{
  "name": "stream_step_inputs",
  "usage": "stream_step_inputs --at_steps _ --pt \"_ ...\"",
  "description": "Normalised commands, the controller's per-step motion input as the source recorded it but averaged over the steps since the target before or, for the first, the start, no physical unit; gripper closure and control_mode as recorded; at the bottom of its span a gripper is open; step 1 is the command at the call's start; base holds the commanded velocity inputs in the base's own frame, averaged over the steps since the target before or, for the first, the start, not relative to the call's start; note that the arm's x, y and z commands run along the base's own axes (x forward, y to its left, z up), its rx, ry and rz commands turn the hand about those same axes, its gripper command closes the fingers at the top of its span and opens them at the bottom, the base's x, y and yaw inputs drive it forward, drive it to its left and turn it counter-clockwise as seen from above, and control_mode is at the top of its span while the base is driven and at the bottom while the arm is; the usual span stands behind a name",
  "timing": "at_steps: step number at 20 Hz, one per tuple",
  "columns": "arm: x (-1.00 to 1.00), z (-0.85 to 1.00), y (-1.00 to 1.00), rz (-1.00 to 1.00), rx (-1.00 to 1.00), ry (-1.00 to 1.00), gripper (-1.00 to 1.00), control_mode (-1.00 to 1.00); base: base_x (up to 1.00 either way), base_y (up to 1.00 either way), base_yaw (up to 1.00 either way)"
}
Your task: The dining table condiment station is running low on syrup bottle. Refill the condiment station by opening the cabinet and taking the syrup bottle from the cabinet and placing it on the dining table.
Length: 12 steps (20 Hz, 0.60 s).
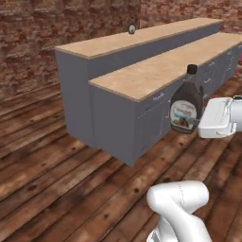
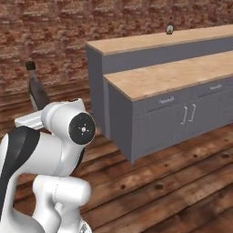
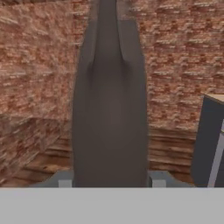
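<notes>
The syrup bottle (image 1: 185, 105), dark brown with a black cap and a pale label, hangs upright in the air well short of the dining table (image 1: 142, 75). My gripper (image 1: 194, 124) is shut on its lower body from the right. In the hand view the bottle (image 3: 109, 109) stands between the two fingertips (image 3: 65, 181). In the right base view the bottle (image 2: 36, 93) rises behind my arm, left of the table (image 2: 168, 75). The cabinet is out of view.
A small dark bottle (image 1: 132, 29) stands on the table's raised back level. The table's grey front has drawers and doors with silver handles (image 2: 186, 113). Wooden floor (image 1: 56, 179) lies open to the left, with a brick wall (image 2: 45, 36) behind.
</notes>
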Motion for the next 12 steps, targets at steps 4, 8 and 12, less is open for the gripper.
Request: stream_step_inputs --at_steps 4,8,12 --pt "0.00 0.00 0.00 0.00 0.00 0.00 1.00 1.00 1.00 1.00 -0.33" --pt "0.00 0.00 0.00 0.00 0.00 0.00 1.00 1.00 1.00 1.00 -0.31" --pt "0.00 0.00 0.00 0.00 0.00 0.00 1.00 1.00 1.00 1.00 -0.29"
